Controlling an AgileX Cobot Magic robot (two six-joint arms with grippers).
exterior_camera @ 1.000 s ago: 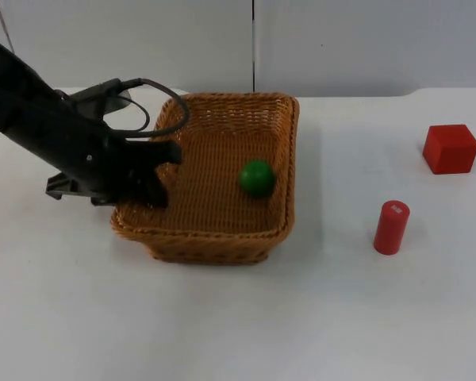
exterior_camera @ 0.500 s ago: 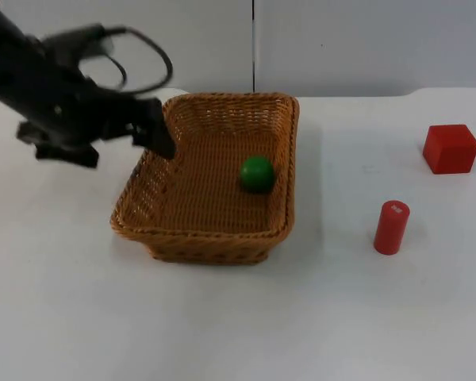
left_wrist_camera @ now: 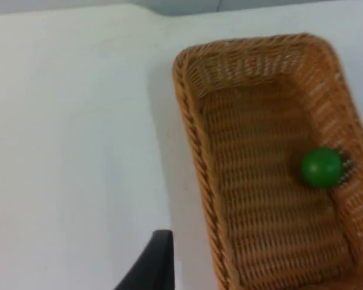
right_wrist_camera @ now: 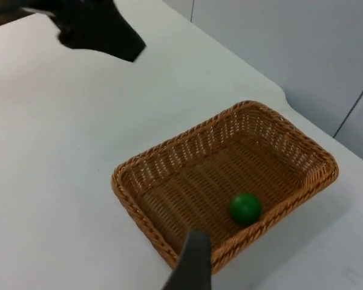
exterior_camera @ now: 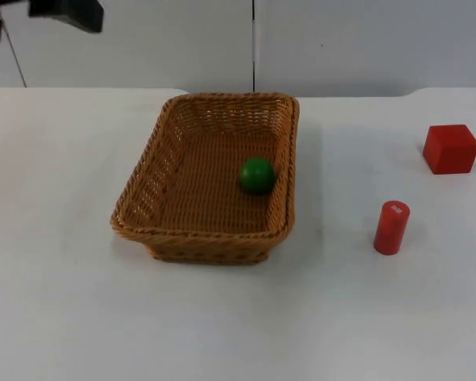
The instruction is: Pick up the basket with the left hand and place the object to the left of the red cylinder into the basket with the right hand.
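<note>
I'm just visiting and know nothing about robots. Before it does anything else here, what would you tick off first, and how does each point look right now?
1. Green ball lies inside the woven wicker basket: ok.
2. Basket rests flat on the white table, upright: ok.
3. Left gripper is free of the basket, up at the table's far edge near the grey partition wall: ok; whether its fingers are open: cannot tell.
4. Red cylinder stands upright, apart from the basket: ok.
5. Red cube sits beyond the cylinder, untouched: ok.
6. Right gripper, whose fingertip shows above the basket's near rim, is empty: cannot tell.
</note>
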